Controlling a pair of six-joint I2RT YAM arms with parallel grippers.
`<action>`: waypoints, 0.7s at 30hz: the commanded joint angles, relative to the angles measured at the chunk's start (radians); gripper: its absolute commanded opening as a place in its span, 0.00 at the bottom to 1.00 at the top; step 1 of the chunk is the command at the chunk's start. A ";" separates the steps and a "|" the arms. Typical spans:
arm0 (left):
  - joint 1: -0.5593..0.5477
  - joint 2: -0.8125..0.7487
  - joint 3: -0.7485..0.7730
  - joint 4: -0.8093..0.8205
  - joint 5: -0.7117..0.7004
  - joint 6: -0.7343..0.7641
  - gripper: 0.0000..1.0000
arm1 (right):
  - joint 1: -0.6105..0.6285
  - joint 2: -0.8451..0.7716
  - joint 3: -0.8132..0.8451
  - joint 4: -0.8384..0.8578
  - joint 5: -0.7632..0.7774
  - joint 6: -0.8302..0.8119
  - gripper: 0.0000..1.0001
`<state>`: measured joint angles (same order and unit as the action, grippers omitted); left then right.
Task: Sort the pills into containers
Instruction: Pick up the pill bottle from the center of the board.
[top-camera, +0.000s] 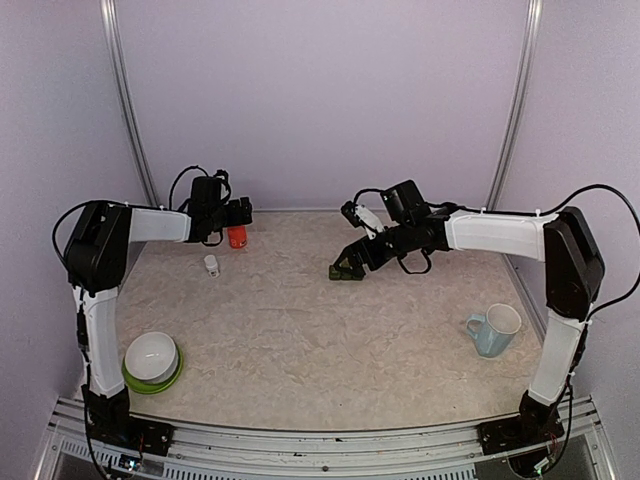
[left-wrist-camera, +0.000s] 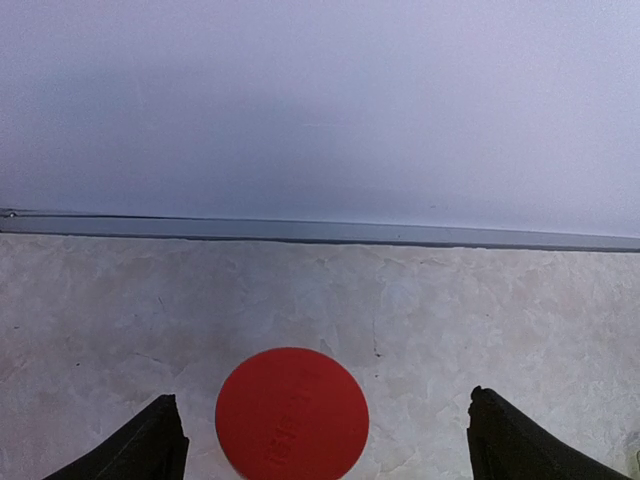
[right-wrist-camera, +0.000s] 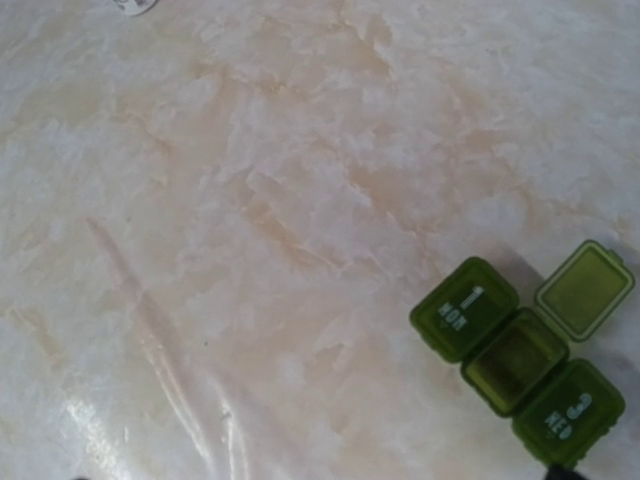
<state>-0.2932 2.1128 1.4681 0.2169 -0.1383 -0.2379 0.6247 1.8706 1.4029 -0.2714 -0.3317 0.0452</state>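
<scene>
**Fingers (left-wrist-camera: 140, 450) of left gripper (left-wrist-camera: 324, 396) spread wide; containers (top-camera: 340, 274) on table (top-camera: 330, 350) at right gripper (top-camera: 352, 258)**

Top external view. Left gripper is reached out to the far left of the table, directly above the orange-red bottle (top-camera: 236, 237), which stands upright. A small white bottle (top-camera: 211, 265) stands just beside it, nearer the camera. Right gripper is angled down at the far centre, its tip right over the containers, a dark green strip lying on the table surface. Contact between the 2 cannot be judged from this angle. A pale blue mug (top-camera: 495, 330) stands well apart at near right. A white bowl (top-camera: 152, 352) sits on a green plate (top-camera: 150, 382) at near left.

Left wrist view. 2 dark fingers stand wide apart at the lower corners, released and grasping nothing. The bottle's round red cap sits between them (closer to the left finger), touching neither.

Right wrist view. The containers lie at lower right, a diagonal row of 3 joined compartments. The outer 2 are closed, lettered MON and WED. The middle lid (right-wrist-camera: 583, 290) is flipped open; what is inside cannot be made out. Right fingers are almost out of frame, only a dark sliver (right-wrist-camera: 565, 472) showing at the bottom edge. The jaws stand open and hold nothing.
</scene>
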 joint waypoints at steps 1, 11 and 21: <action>-0.004 -0.060 -0.044 0.088 0.038 0.016 0.96 | -0.010 0.022 -0.005 0.015 0.005 -0.008 0.97; -0.002 0.017 0.071 -0.057 -0.015 0.024 0.96 | -0.010 0.023 -0.008 0.015 0.005 -0.011 0.97; 0.015 0.066 0.116 -0.110 0.011 0.011 0.95 | -0.010 0.022 -0.013 0.016 0.003 -0.010 0.97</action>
<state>-0.2913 2.1433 1.5478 0.1528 -0.1387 -0.2272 0.6243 1.8828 1.4021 -0.2714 -0.3317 0.0425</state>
